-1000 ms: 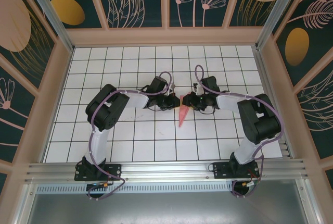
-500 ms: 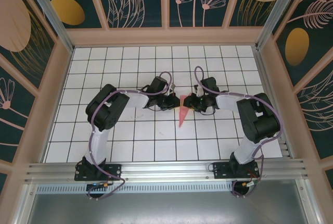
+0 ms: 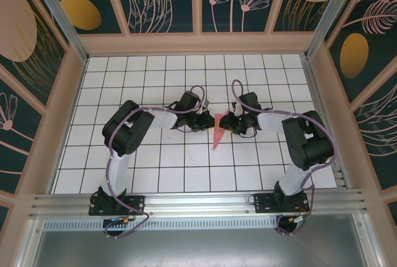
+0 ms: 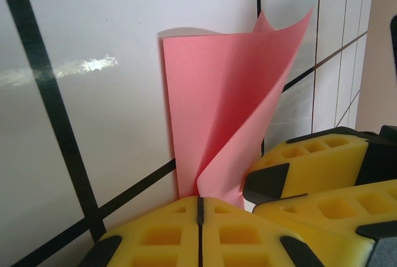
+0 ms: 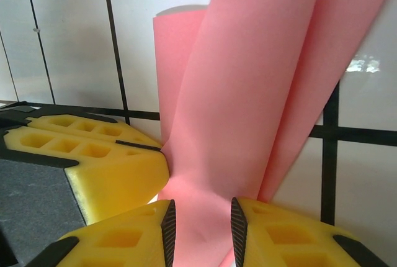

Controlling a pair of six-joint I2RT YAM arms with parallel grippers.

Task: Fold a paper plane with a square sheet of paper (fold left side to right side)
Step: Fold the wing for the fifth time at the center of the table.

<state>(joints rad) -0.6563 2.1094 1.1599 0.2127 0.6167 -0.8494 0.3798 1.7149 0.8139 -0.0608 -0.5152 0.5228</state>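
Your left gripper [image 4: 200, 210] clamped shut on the plane [image 4: 223, 105], right gripper [image 5: 200, 218] jaws slightly apart astride it, grip unclear

Left gripper [image 3: 208, 122] and right gripper [image 3: 223, 122] meet fingertip to fingertip at mid-table, with the paper plane [image 3: 216, 138] pinched between them, closing that gap. Bare table [image 3: 186, 167] lies open nearer and farther. Panelled walls [image 3: 68, 99] bound it beyond both elbows.
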